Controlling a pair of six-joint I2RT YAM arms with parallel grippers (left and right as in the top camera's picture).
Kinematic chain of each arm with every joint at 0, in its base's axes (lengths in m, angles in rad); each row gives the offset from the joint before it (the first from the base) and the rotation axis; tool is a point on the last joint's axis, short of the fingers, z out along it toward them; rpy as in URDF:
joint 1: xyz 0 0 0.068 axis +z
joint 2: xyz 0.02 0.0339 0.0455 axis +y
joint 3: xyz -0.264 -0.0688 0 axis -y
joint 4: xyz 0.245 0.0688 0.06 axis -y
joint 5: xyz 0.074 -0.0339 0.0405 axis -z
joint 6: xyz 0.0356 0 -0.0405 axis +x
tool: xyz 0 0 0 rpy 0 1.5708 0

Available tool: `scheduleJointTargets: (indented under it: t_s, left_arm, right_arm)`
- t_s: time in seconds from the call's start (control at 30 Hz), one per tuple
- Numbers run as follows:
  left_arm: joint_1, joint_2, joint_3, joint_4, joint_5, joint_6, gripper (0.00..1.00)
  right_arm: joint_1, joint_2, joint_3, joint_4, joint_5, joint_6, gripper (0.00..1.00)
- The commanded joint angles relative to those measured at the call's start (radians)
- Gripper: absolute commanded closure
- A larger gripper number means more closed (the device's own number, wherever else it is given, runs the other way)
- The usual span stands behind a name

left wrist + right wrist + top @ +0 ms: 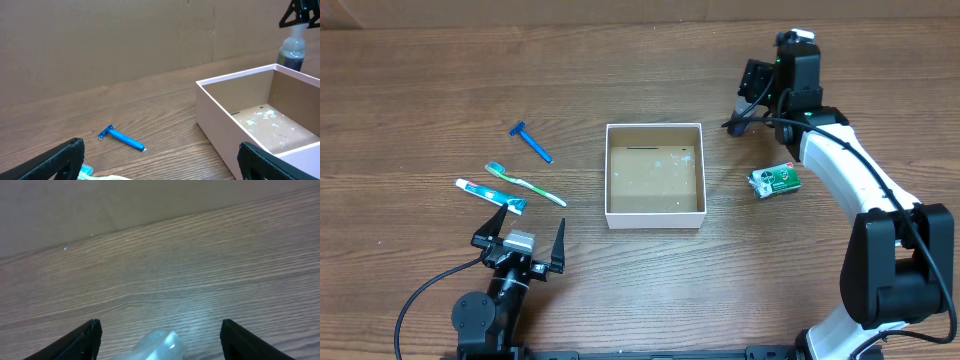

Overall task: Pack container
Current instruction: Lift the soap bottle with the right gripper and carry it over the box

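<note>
You look to be at the pick-up of the small clear bottle, so take your care over the closing. The right gripper hangs over it with its jaws apart, one finger on either side of the bottle's top and a gap showing at each, so nothing is held yet. The bottle sits about midway between the fingers, which is what you want. I would go lower before you squeeze, so the pads take the body and not the cap. It stands upright and slim, and a high or one-sided touch could well tip it. Close evenly, then lift straight up before you carry it across. The container sits in the middle of the table with nothing packed in it. It lies to the left of this gripper and nearer, close by but apart, with the bottle just beyond its far right corner. The green packet lies right of the container, on the near side of your path, so pass clear of it. The left gripper waits at the near left, jaws wide and empty, with the container to its right and a little farther off.
</note>
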Motion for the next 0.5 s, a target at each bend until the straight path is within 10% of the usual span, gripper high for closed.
scheduleJointTargets:
  t_s: [0.0,0.47]
  left_arm:
    - [0.006,-0.010,-0.003,0.001,-0.011,0.011,0.00]
    - [0.006,-0.010,-0.003,0.002,-0.011,0.011,0.00]
  right_arm:
    - [-0.014,0.024,0.026,0.010,0.014,0.006,0.26]
    - [-0.014,0.026,0.026,0.020,-0.075,0.005,0.48]
